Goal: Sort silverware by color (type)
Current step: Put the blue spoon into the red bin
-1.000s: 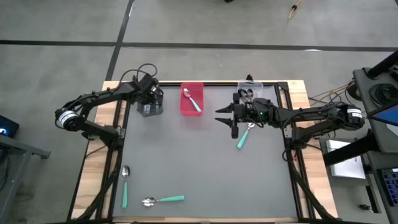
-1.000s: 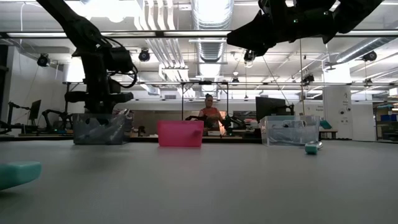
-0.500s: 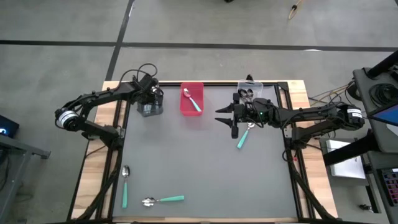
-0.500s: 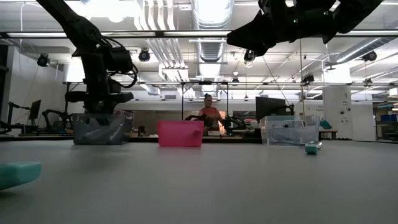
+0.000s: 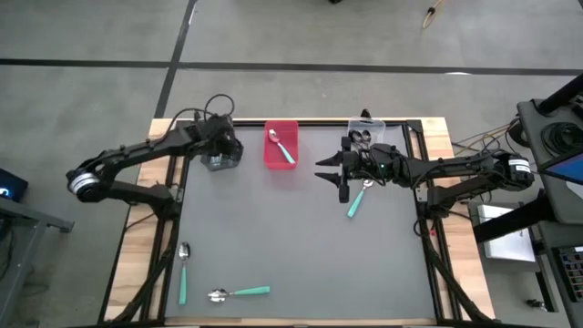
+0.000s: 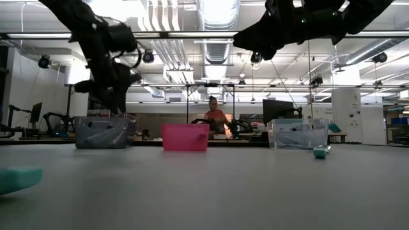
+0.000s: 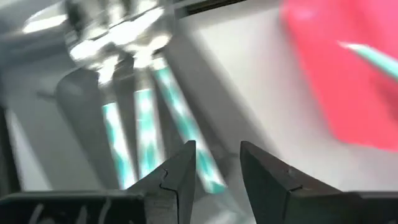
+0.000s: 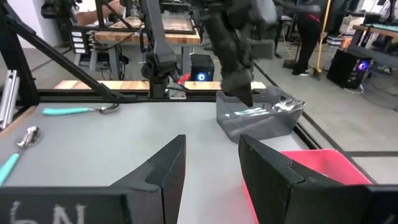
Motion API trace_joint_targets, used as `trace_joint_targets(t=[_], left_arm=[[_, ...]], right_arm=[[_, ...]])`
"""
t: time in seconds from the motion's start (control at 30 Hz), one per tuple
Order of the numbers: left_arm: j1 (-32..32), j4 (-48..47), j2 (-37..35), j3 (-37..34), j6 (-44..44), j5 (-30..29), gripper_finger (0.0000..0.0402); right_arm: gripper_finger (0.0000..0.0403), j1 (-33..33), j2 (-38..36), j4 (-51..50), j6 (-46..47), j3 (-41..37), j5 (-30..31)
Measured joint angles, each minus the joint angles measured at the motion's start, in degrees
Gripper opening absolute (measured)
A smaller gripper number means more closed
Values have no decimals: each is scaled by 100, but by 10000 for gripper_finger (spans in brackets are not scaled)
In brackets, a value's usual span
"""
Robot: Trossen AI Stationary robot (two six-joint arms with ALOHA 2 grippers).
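Near the counter's right edge, a teal-handled spoon [image 5: 354, 202] lies just below the right gripper [image 5: 330, 172], long axis running diagonally toward the near edge; those fingers stand parted and empty. Left gripper [image 5: 221, 150], fingers apart, empty, hangs over the grey bin [image 5: 219, 161] of patterned spoons [image 7: 144, 118], far corner. Right arm is nearer.

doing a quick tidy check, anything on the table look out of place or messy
Three teal-handled spoons lie loose on the table outside the bins: one below the right gripper, and two near the front left, one pointing front to back and one lying crosswise. Nothing looks spilled or damaged. The red bin holds one teal spoon.
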Motion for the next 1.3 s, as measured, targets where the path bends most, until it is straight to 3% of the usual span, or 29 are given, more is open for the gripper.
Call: trace_joint_targets(t=[0.17,0.33,0.43,0.57,0.87,1.1,1.3], left_arm=[[-979,170,-536,0,271,-140,106],[-2088,448,-784,0,343,-1009,106],[-2615,468,-816,-2,259,-1458,106],[-3065,511,-826,-2,418,-1506,106],[-3265,934,-843,-6,1524,-1510,106],[-3265,1270,-982,-9,2242,-1506,106],[-3263,1371,-1157,-9,2438,-1510,106]], right_arm=[[139,3,2,-195,288,167,0],[139,101,0,-978,775,552,-12],[139,163,2,-1474,1658,687,-13],[139,314,4,-1843,2831,688,0],[139,628,53,-2247,4304,900,61],[139,730,434,-3755,4451,1505,735],[139,728,850,-4967,4569,2051,815]])
